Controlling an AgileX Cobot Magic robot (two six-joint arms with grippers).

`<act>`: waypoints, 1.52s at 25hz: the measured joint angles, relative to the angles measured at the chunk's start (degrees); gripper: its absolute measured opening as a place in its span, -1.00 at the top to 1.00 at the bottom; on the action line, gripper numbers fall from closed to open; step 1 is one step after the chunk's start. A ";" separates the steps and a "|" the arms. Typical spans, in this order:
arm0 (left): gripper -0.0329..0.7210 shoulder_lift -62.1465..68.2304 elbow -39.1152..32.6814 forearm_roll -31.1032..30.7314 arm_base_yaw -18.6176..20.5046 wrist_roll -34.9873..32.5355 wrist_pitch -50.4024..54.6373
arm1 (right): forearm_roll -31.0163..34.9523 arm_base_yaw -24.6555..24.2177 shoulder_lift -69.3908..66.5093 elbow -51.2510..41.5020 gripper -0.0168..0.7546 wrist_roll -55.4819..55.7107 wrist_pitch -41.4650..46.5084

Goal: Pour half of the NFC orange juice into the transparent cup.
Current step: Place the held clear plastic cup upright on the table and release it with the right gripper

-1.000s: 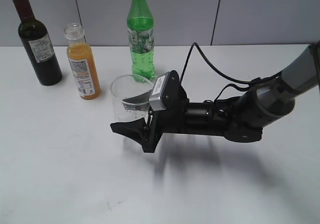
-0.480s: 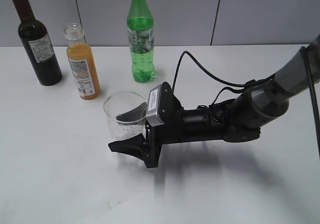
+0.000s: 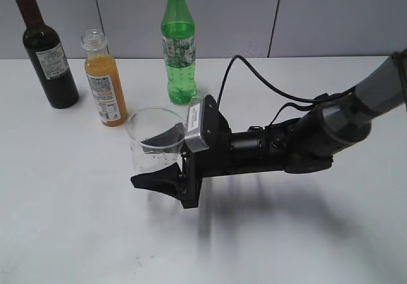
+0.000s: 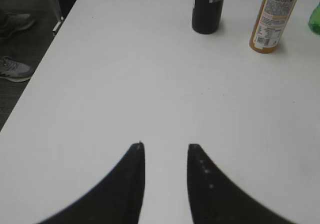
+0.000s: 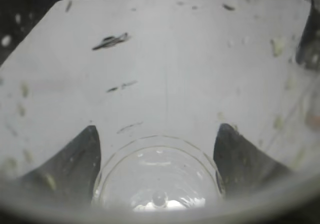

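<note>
The NFC orange juice point(image 3: 105, 87) stands upright with no cap at the back left of the white table. It also shows in the left wrist view point(image 4: 273, 18). The transparent cup point(image 3: 152, 139) is right of and in front of it, upright, held between the jaws of my right gripper point(image 3: 159, 158). In the right wrist view the cup's round base point(image 5: 157, 179) fills the space between the two black fingers point(image 5: 80, 159), and my right gripper point(image 5: 157, 128) is shut on it. My left gripper point(image 4: 165, 146) is open and empty over bare table, and out of the exterior view.
A dark wine bottle point(image 3: 48, 52) stands left of the juice and a tall green soda bottle point(image 3: 179, 49) behind the cup. The right arm and its cable point(image 3: 267, 87) stretch across the table's right half. The table's left edge point(image 4: 50, 48) drops to the floor.
My right gripper has carried the cup to the left, closer to the juice bottle. The bottles have not moved.
</note>
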State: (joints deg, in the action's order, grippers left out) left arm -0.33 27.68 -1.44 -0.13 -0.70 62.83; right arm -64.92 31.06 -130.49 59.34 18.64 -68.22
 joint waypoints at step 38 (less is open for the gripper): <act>0.28 0.00 0.00 0.00 0.00 0.00 0.00 | 1.82 7.72 3.53 0.53 -0.73 8.41 24.60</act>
State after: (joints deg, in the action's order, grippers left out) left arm -0.33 27.68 -1.44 -0.13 -0.70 62.83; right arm -63.10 38.78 -126.96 59.87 27.05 -43.62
